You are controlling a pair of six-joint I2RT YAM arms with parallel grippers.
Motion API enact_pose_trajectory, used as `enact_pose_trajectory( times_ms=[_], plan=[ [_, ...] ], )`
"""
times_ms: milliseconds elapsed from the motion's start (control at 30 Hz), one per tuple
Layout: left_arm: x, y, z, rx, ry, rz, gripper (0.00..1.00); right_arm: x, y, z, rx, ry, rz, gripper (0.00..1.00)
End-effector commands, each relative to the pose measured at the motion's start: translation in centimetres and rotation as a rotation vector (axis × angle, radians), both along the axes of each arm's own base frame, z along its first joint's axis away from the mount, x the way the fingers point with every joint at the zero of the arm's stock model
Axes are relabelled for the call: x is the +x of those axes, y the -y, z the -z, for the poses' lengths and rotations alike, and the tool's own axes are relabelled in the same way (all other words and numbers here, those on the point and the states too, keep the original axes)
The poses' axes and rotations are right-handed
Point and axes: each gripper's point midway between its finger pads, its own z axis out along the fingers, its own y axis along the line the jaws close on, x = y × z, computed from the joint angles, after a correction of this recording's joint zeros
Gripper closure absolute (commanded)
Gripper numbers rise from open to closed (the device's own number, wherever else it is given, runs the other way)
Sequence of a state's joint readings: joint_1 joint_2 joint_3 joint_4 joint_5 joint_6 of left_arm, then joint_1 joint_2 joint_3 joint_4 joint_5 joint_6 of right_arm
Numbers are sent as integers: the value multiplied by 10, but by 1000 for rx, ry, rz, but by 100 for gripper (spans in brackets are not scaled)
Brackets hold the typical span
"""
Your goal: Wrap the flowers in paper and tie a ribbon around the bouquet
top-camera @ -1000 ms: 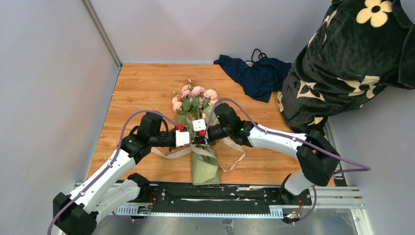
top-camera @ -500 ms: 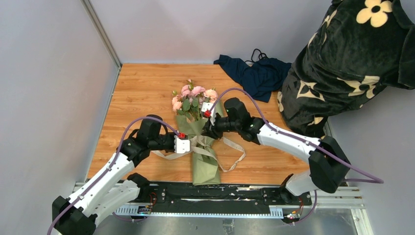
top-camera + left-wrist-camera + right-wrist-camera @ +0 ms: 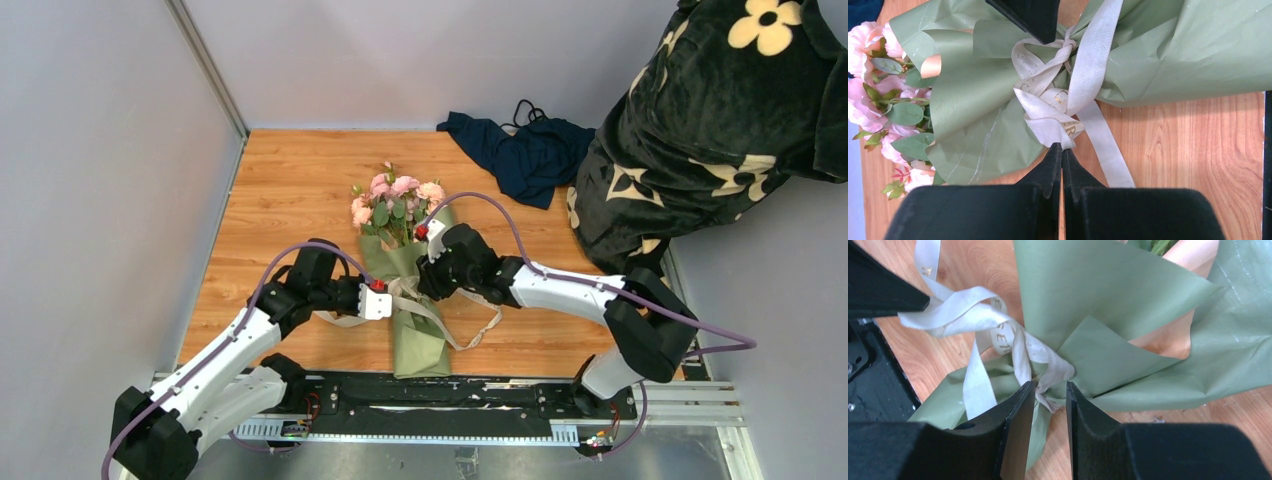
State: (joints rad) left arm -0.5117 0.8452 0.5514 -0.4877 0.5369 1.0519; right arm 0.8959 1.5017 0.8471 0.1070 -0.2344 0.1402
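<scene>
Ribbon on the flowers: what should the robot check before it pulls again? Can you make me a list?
1. Left gripper pinching the ribbon: ok, it is shut on a fold of it.
2. Right gripper holding a ribbon end: not ok, its jaws stand open on either side of the knot.
3. Ribbon tied round the paper: ok, a knot sits at the pinched waist of the wrap.
4. Flowers inside the paper: ok, the pink heads poke out of the wide end.
5. Knot tight enough: cannot tell.
</scene>
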Motion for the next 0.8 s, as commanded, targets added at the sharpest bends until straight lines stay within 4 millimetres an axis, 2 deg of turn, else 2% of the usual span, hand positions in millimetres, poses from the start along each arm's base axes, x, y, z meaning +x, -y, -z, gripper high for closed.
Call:
enact_pose_trajectory(
  times_ms=[0, 267, 300, 367, 433, 500, 533, 600, 767],
  plan=[
    [1, -3, 5, 15, 10, 2, 100, 11, -5, 7, 26, -10, 92, 65],
    [6, -2, 10, 16, 28, 6, 100, 21, -14, 11, 23, -20, 113, 68],
    [7, -3, 11, 20, 28, 4, 100, 22, -13, 12, 18, -21, 121, 71],
    [9, -5, 13, 31, 35, -1, 100, 22, -10, 12, 12, -15, 134, 82],
    [8, -10, 21, 56, 38, -1, 100, 22, -6, 7, 17, 2, 137, 94],
    [9, -18, 34, 96, 44, 4, 100, 21, -3, 1, 18, 19, 132, 100],
    [10, -23, 44, 122, 42, 6, 100, 20, 0, -4, 18, 32, 126, 100],
    [16, -29, 53, 143, 49, -7, 100, 17, 4, -9, 18, 41, 116, 100],
    [30, -31, 59, 154, 107, -18, 100, 7, 3, -14, 42, 44, 66, 100]
  ],
)
